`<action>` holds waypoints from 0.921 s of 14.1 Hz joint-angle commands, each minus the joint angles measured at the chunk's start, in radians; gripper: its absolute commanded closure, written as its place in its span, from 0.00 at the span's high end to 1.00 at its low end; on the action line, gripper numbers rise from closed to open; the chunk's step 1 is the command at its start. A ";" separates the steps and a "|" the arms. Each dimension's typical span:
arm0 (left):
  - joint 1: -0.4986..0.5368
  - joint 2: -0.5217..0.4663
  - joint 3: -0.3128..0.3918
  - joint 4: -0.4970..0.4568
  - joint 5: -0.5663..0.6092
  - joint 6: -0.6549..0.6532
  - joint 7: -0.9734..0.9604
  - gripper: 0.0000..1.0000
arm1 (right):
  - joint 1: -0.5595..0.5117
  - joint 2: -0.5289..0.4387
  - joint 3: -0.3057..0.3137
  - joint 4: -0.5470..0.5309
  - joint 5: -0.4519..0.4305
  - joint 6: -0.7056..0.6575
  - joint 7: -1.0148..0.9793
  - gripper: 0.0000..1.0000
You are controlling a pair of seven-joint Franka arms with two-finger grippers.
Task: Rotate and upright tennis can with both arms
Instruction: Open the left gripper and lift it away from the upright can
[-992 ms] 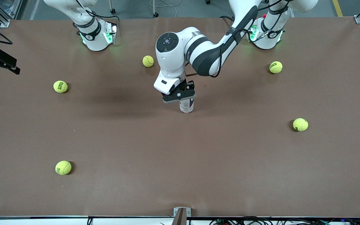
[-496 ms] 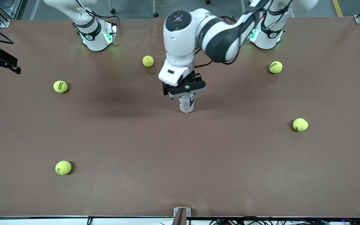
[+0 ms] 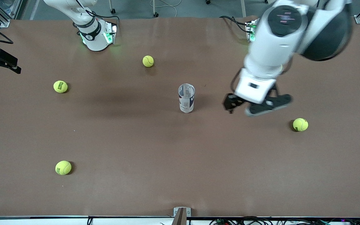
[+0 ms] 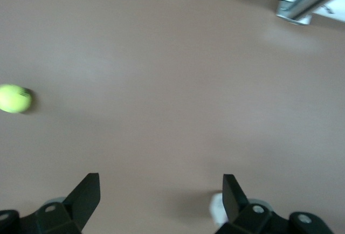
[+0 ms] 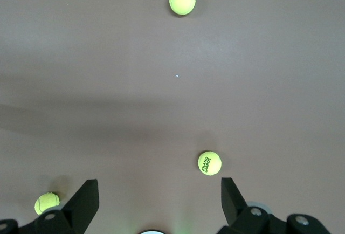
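The tennis can (image 3: 186,98) stands upright at the middle of the table, a clear tube with a white and navy label, open end up. Nothing touches it. My left gripper (image 3: 255,107) is open and empty in the air over bare table between the can and a tennis ball (image 3: 300,124), well apart from the can. In the left wrist view its fingers (image 4: 86,196) are spread wide over bare table. My right gripper (image 5: 159,201) is open and empty, high over its own base, partly in the front view at its left edge.
Tennis balls lie around the table (image 3: 148,61), (image 3: 60,86), (image 3: 63,167). The left wrist view shows one ball (image 4: 13,98); the right wrist view shows three (image 5: 182,0), (image 5: 209,163), (image 5: 47,202). The right arm's base (image 3: 97,37) glows green.
My left gripper was shut on the top of the upright can. It let go, rose and swung toward the left arm's end of the table. The can stayed put.
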 commanded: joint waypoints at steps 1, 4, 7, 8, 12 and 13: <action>0.077 -0.057 -0.013 -0.038 -0.015 -0.062 0.145 1.00 | -0.019 -0.033 0.008 -0.036 0.022 0.001 -0.008 1.00; 0.185 -0.084 -0.013 -0.049 -0.015 -0.062 0.305 1.00 | -0.019 -0.033 0.008 -0.035 0.026 -0.012 -0.005 1.00; 0.265 -0.116 -0.015 -0.051 -0.044 -0.086 0.447 1.00 | -0.021 -0.033 0.007 -0.035 0.048 -0.013 -0.007 1.00; 0.295 -0.121 -0.015 -0.049 -0.063 -0.094 0.495 1.00 | -0.019 -0.033 0.002 -0.033 0.049 -0.013 -0.008 1.00; 0.364 -0.139 -0.012 -0.043 -0.070 -0.120 0.728 1.00 | -0.019 -0.033 0.000 -0.033 0.049 -0.012 -0.019 1.00; 0.372 -0.140 -0.013 -0.041 -0.069 -0.126 0.741 1.00 | -0.017 -0.033 0.000 -0.033 0.048 -0.012 -0.019 1.00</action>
